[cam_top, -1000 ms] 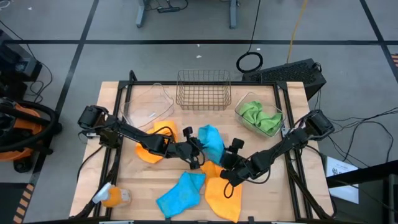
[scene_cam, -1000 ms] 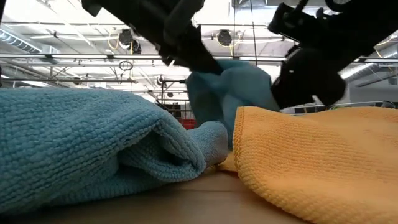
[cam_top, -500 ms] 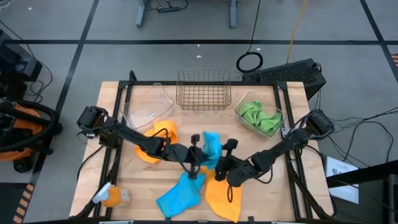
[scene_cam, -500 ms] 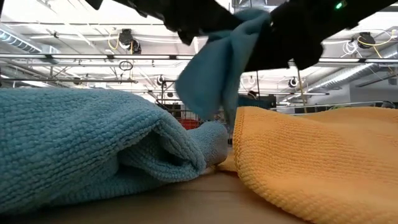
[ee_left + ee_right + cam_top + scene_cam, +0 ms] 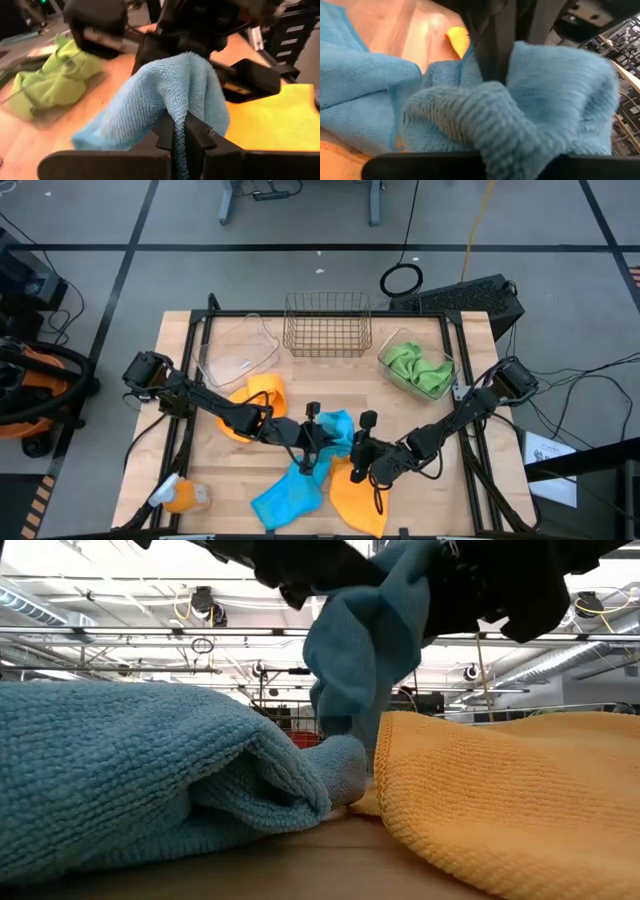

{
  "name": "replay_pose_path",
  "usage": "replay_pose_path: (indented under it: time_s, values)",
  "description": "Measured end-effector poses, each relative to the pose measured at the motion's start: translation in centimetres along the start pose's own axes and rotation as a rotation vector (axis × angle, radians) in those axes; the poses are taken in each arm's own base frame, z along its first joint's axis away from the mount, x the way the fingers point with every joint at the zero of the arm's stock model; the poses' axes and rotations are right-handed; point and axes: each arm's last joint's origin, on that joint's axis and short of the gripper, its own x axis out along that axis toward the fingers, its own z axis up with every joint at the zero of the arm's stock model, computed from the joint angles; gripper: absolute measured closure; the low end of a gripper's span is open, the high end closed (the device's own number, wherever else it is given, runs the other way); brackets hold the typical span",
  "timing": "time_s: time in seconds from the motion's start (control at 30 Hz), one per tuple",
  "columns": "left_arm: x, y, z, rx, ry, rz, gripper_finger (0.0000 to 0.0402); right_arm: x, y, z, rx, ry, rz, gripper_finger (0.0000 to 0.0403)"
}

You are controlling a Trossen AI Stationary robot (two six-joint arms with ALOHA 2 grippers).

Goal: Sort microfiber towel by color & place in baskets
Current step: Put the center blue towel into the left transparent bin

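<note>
- Nearest the table's front edge, a second blue towel (image 5: 290, 495) lies crumpled, thick and looped in its weave, beside a flat orange towel (image 5: 358, 498) with a fine ribbed knit; neither has moved since a second ago.
- At mid-table I hold the blue towel (image 5: 335, 430) between both tools. My left gripper (image 5: 312, 448) is pressed together on one fold, the plush cloth draped over its dark fingers (image 5: 176, 134).
- My right gripper (image 5: 358, 450), which stood wide apart half a second ago, has now clamped on the same blue towel from the other side; the cloth bunches thickly right before its camera.
- Since a second ago both arms have shifted leftward and forward, and the towel has come higher and nearer the front, hanging just above the orange one.
- Behind my left arm another orange towel (image 5: 252, 402) lies rumpled on the wood.
- Farthest back stand the baskets: a clear plastic bin (image 5: 236, 348) at the left, bare inside; the copper wire-mesh basket (image 5: 328, 325) in the middle, an open rectangular grid; and a clear bin (image 5: 392, 375) at the right holding soft green towels (image 5: 418, 368).
</note>
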Motion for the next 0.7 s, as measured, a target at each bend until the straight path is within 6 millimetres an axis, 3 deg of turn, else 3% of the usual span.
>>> replay_pose_path:
  time_s: [0.1,0.27,0.53,0.7]
  values:
    - [-0.5,-0.1,-0.3,-0.051,0.064,0.006,0.0351,-0.1,-0.1,0.0,0.0,0.002,0.001,0.0381]
    - [-2.0,-0.3,-0.5,-0.117,0.164,0.112,0.0256,-0.2,-0.3,0.1,-0.003,0.004,-0.001,0.0385]
    - [-4.4,-1.6,0.5,-0.155,0.13,0.262,0.0125,-0.3,-0.4,0.3,-0.003,-0.001,-0.001,0.0393]
    - [-4.1,-2.7,0.8,-0.202,0.066,0.236,0.0075,-0.8,-0.9,0.9,0.022,-0.021,-0.002,0.0391]
